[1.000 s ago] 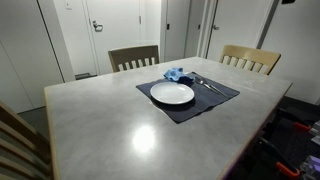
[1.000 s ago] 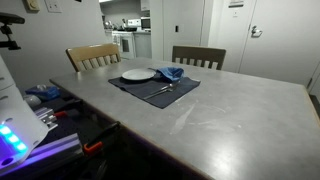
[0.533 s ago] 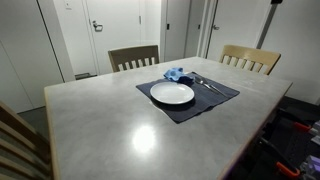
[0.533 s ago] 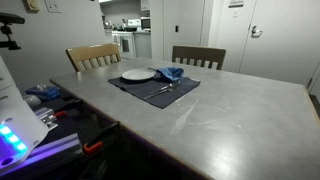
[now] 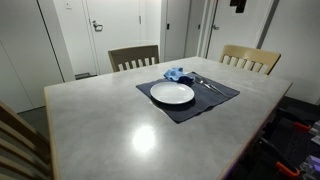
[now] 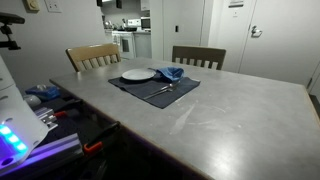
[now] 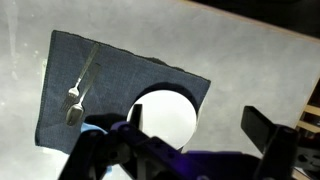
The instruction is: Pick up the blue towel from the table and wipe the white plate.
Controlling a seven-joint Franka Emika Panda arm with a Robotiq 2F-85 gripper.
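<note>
A crumpled blue towel (image 5: 176, 73) lies on the far edge of a dark placemat (image 5: 216, 101), right behind the white plate (image 5: 172, 93). Both exterior views show them; the towel (image 6: 170, 72) sits beside the plate (image 6: 138, 74). My gripper (image 5: 238, 4) hangs high above the table at the top edge of an exterior view. In the wrist view the gripper (image 7: 200, 125) is open and empty, looking down on the plate (image 7: 165, 112) and placemat (image 7: 70, 60). The towel is mostly hidden there behind the gripper body.
A fork and a spoon (image 5: 208, 85) lie on the placemat beside the plate and also show in the wrist view (image 7: 80, 88). Two wooden chairs (image 5: 133, 57) (image 5: 250, 58) stand at the table's far side. Equipment clutter (image 6: 45, 95) sits near one table edge.
The gripper has moved along the top edge of an exterior view toward the spot above the placemat. The towel, plate and cutlery have not moved.
</note>
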